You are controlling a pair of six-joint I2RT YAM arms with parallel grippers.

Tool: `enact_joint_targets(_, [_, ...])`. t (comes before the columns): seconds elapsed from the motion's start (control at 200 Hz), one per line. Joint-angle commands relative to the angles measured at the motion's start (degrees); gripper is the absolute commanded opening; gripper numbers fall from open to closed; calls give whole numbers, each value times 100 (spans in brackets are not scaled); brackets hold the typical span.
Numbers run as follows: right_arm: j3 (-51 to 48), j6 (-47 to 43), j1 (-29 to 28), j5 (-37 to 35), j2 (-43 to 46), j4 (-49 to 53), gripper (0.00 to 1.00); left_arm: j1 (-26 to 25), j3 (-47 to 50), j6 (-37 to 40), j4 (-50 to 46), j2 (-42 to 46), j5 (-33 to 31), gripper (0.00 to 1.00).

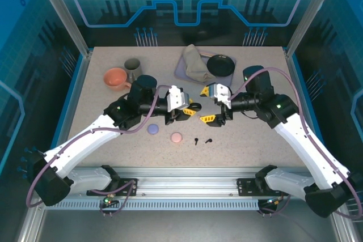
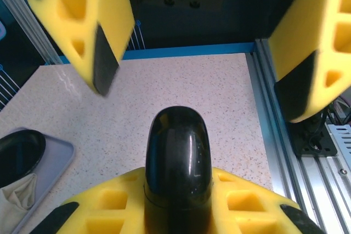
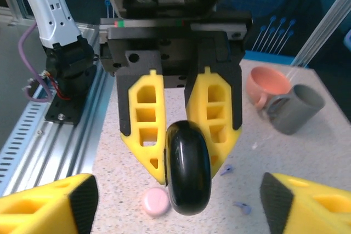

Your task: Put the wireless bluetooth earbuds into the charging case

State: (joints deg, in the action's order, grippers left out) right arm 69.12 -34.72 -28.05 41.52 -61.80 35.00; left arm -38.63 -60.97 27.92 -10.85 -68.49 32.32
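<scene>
Right wrist view, looking back at the other arm: the left fingers are closed on a round black case, held edge-on so that only its glossy rim faces the lens. Whether its lid is up or down cannot be told. The right fingers stand wide apart, their yellow tips cut off at the bottom corners of this view, gripping nothing. On the surface, a pink case lies at 7 o'clock of the black one, partly hidden behind it. Two lilac earbuds lie at 4 o'clock, small and blurred. An orange mug and a grey mug, touching each other, stand at 2 o'clock.

From the top, the two sets of fingers meet mid-surface and the black case between them is hard to make out. A lilac case lies at 8 o'clock of that meeting point. The black earbuds lie loose at 6 o'clock, near each other, just specks. At 12 o'clock a tray carries a crumpled cloth, with a black dish beside it.

In the left wrist view the case's lower part is hidden between that arm's own fingers.
</scene>
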Motion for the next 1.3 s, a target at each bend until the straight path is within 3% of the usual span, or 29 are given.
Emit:
enact_joint_targets(0.0, [-321,398,64,-122,230,-629,95,-85,-151,-278,-62,-68,25,2])
enact_joint_targets(0.04, [-426,505,63,-152,300,-829,100,-107,-103,-332,8,-71,24,2])
enact_joint_targets(0.2, [-730,677,64,-319,399,-1355,100,-172,19,-445,184,-48,-10,0])
enact_joint_targets(0.76, [-542,615,-52,-613,152,-1388,100,-197,-2,-252,-53,43,-138,0])
enact_joint_targets(1.066, [-321,580,-69,-982,-17,-1347,87,-212,6,-204,-58,28,-90,0])
enact_joint_targets(1.296, [-79,692,-13,-1034,-99,-1192,87,-209,24,-170,-102,14,-120,0])
